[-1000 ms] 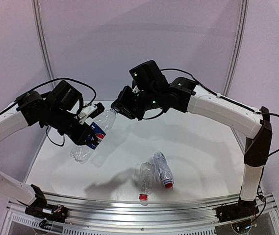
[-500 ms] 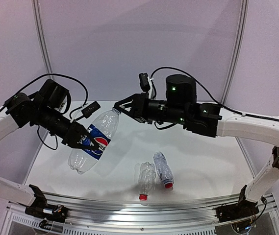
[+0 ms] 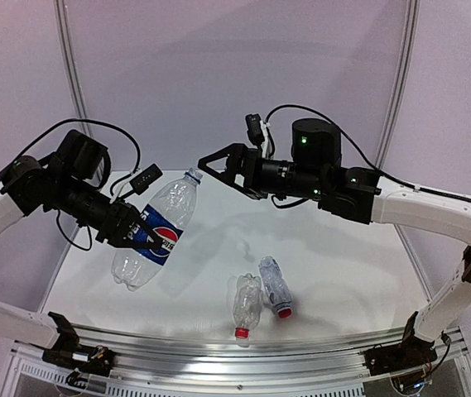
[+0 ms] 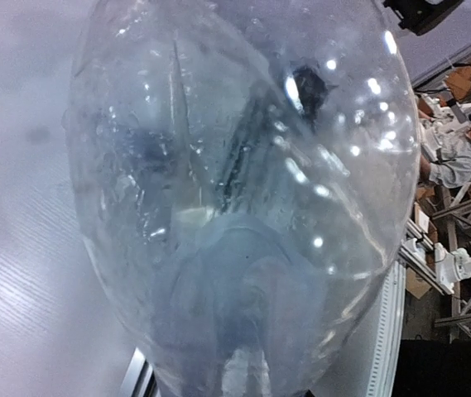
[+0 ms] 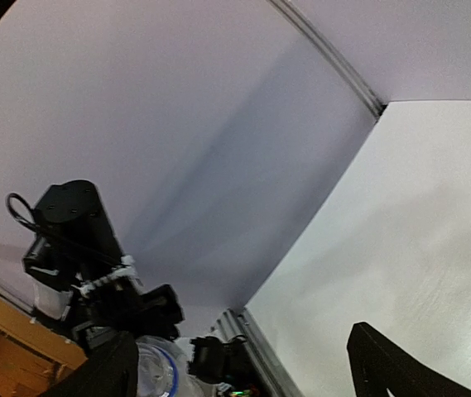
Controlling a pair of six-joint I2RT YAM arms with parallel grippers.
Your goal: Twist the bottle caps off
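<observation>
Pepsi bottle (image 3: 173, 207) tilted in air above table (image 3: 343, 248), left hand (image 3: 140, 236) clamped on its labelled middle. Right hand (image 3: 218, 172) spread wide, empty, just beside the neck. Two ribbed bottles (image 3: 275, 285) lie on table, red caps (image 3: 240, 332) on. Left wrist: Pepsi bottle fills view. Right wrist: fingers (image 5: 384, 364) wide apart, nothing between.

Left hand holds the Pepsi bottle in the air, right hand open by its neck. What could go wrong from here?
1. The left hand grips the tilted Pepsi bottle mid-body; the plastic could buckle or slip under twisting.
2. The open right hand is clear of the neck; closing off-centre could knock the bottle.
3. Two ribbed bottles lie near the table's front edge and might roll off.
</observation>
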